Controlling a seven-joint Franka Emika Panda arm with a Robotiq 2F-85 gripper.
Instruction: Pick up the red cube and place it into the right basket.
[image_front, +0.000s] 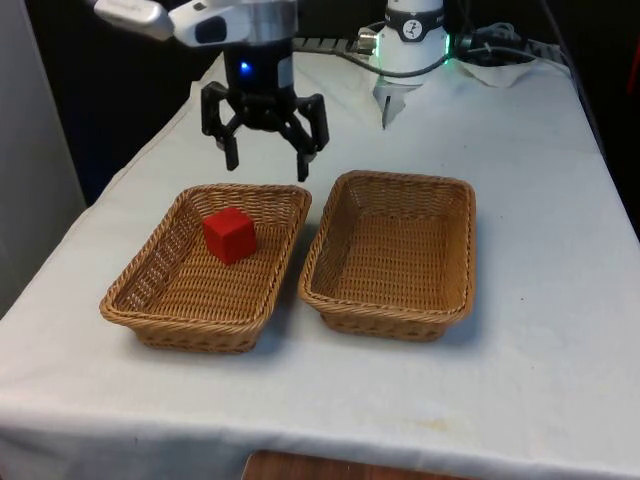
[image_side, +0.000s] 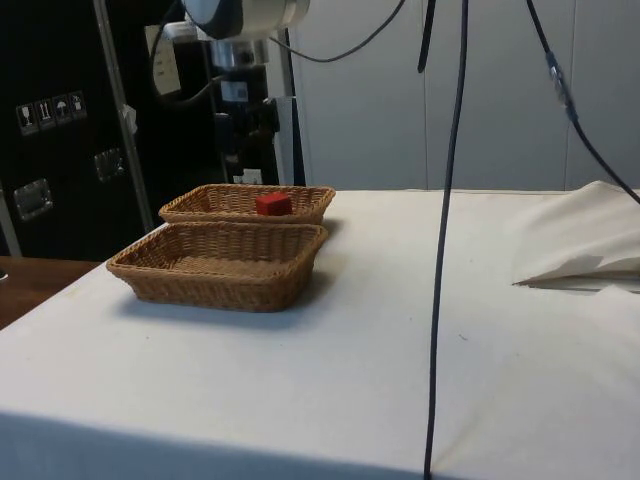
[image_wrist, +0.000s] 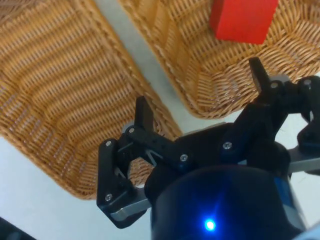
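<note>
The red cube lies in the wicker basket on the front view's left, toward its far half. An identical empty basket stands right beside it on the front view's right. My gripper hangs open above the far rim of the cube's basket, a little behind the cube and well above it. Nothing is between its fingers.
The two baskets sit side by side with a narrow strip of white cloth between them. In the side view a black cable hangs down, and the cloth is bunched in a fold at the table's far part.
</note>
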